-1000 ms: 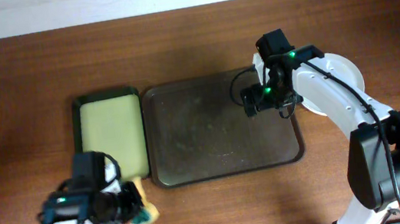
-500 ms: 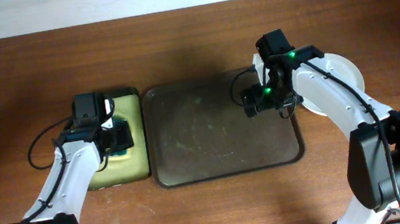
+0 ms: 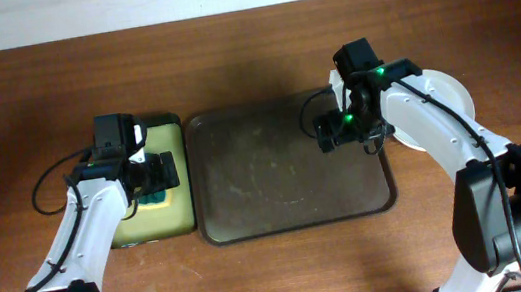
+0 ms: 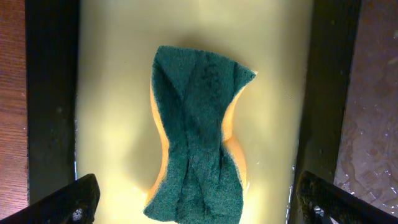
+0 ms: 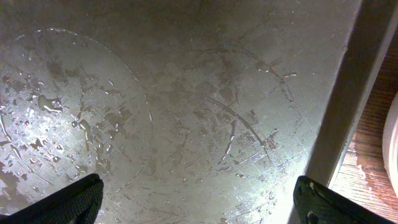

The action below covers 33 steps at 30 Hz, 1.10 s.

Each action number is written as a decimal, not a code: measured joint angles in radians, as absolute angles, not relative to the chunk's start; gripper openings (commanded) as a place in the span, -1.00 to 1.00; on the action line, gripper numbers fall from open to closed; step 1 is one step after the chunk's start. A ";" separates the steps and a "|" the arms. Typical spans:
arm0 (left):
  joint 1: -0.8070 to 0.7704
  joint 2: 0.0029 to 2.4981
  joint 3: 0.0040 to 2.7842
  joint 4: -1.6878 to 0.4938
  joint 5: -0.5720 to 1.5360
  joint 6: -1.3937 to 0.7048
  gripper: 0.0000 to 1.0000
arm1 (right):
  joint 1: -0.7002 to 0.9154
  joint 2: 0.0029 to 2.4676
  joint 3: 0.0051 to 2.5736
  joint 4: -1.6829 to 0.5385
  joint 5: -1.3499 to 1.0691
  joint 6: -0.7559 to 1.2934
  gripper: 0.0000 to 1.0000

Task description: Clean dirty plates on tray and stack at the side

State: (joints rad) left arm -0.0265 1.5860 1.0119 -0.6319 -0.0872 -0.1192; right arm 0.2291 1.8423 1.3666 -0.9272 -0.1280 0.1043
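Observation:
The dark brown tray (image 3: 265,181) lies in the middle of the table, wet and streaked, with no plate on it. White plates (image 3: 452,88) sit stacked on the table just right of the tray, partly hidden by my right arm; one rim (image 5: 392,140) shows at the edge of the right wrist view. My right gripper (image 3: 344,133) hovers open over the tray's upper right part (image 5: 199,124), holding nothing. My left gripper (image 4: 199,208) is open above a green-and-yellow sponge (image 4: 198,137), which lies loose in the small tray.
A smaller black tray with a yellow-green inside (image 3: 130,148) sits against the brown tray's left rim. The brown tray's raised rim (image 5: 341,112) runs just right of my right fingers. Bare wooden table surrounds both trays.
My left arm swung from the table's front left up over the small tray, opened, and let go of the sponge there. The right arm has not moved.

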 measured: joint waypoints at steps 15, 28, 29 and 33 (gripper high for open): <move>-0.027 1.586 1.012 -0.635 -0.087 -0.119 0.99 | 0.229 1.311 1.354 -0.928 -0.127 0.105 0.97; -0.027 1.582 1.014 -0.634 -0.087 -0.119 0.99 | 0.007 0.016 0.176 0.192 -0.035 0.049 0.97; -0.027 1.582 1.014 -0.635 -0.087 -0.119 0.99 | 0.007 0.014 0.116 0.251 -0.039 0.049 0.97; -0.027 1.582 1.014 -0.635 -0.087 -0.119 0.99 | 0.006 0.007 0.019 0.038 -0.045 0.017 0.97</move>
